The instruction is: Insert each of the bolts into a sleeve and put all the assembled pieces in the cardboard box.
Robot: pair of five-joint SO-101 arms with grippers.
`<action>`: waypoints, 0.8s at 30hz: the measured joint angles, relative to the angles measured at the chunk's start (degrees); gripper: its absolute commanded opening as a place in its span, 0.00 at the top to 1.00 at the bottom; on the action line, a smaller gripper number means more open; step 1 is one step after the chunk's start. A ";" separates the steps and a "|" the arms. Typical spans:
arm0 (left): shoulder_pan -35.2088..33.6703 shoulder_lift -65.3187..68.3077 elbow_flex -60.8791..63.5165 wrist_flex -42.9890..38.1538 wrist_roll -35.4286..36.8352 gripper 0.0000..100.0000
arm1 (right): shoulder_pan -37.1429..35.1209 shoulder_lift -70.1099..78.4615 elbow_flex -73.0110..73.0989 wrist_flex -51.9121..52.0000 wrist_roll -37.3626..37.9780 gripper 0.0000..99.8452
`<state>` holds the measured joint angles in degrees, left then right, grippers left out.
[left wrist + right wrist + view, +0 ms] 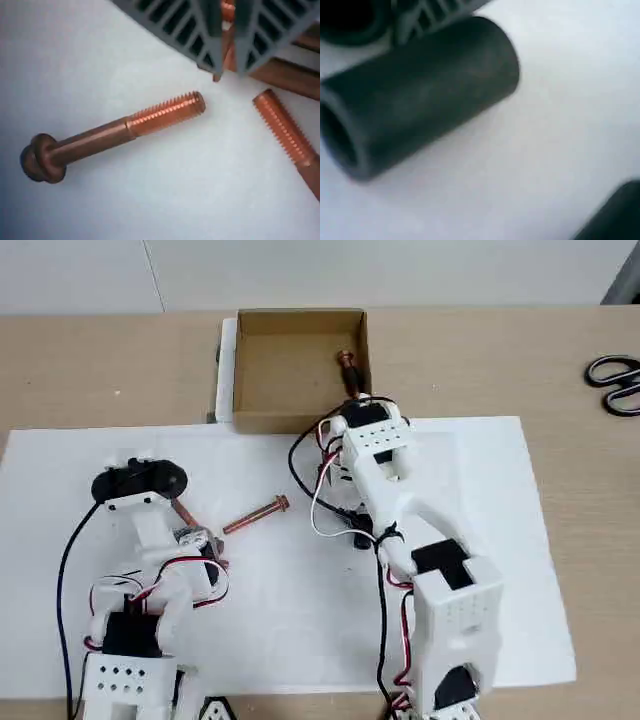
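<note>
The desk (90,360) carries a white paper sheet (300,620). At the sheet's far edge sits the cardboard box (255,418), with one copper piece (346,365) lying against its right wall.

The right arm reaches toward the box's near right corner. Its end effector (435,12) is just beside a black sleeve (420,95) lying on the sheet, and I cannot tell whether it is clenched. The left end effector (227,55) is low over the sheet at near left, among bolts, and its state is equally unclear.

The sleeve looks light, matte and prone to rolling, so it is best taken across its middle with the bore left open. The loose bolt (115,135) lies left of centre. It looks rigid, smooth and fairly heavy, so grip the plain shank by the flanged head and lead with the threads.
</note>
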<state>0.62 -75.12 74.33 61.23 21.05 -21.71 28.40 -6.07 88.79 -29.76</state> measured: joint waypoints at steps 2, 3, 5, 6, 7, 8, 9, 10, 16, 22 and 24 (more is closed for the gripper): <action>0.00 0.00 0.18 0.00 0.00 0.99 | 0.00 0.26 -0.53 0.62 0.79 0.87; 0.00 0.00 0.35 0.00 0.00 0.99 | 0.00 0.44 -0.53 0.62 1.32 0.87; 0.00 0.00 1.32 0.00 0.00 0.99 | 0.00 0.44 -0.53 0.62 2.29 0.87; 0.00 0.00 1.85 0.00 0.00 0.99 | 0.00 0.44 -0.53 0.79 2.64 0.87; 0.00 0.00 1.93 0.00 0.00 0.99 | 0.00 0.44 -0.53 0.79 2.81 0.87; 0.00 0.00 1.93 0.00 0.00 0.99 | 0.00 0.44 -0.53 0.79 2.99 0.87; 0.00 0.00 1.93 0.00 0.00 0.99 | 0.00 0.44 -0.53 0.79 2.99 0.87; 0.00 0.00 1.93 0.00 0.00 0.99 | 0.00 0.44 -0.53 0.79 2.99 0.87; 0.00 0.00 1.93 0.00 0.00 0.99 | 0.00 0.44 -0.53 0.97 2.99 0.81; 0.00 0.00 1.93 0.00 0.00 0.99 | -1.85 -1.58 -0.44 1.93 3.34 0.78; 0.00 0.00 1.93 0.00 0.00 0.99 | -2.46 -2.20 0.35 2.90 3.25 0.78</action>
<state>0.62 -75.12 76.26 61.23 21.05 -24.18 26.20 -5.71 91.69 -26.51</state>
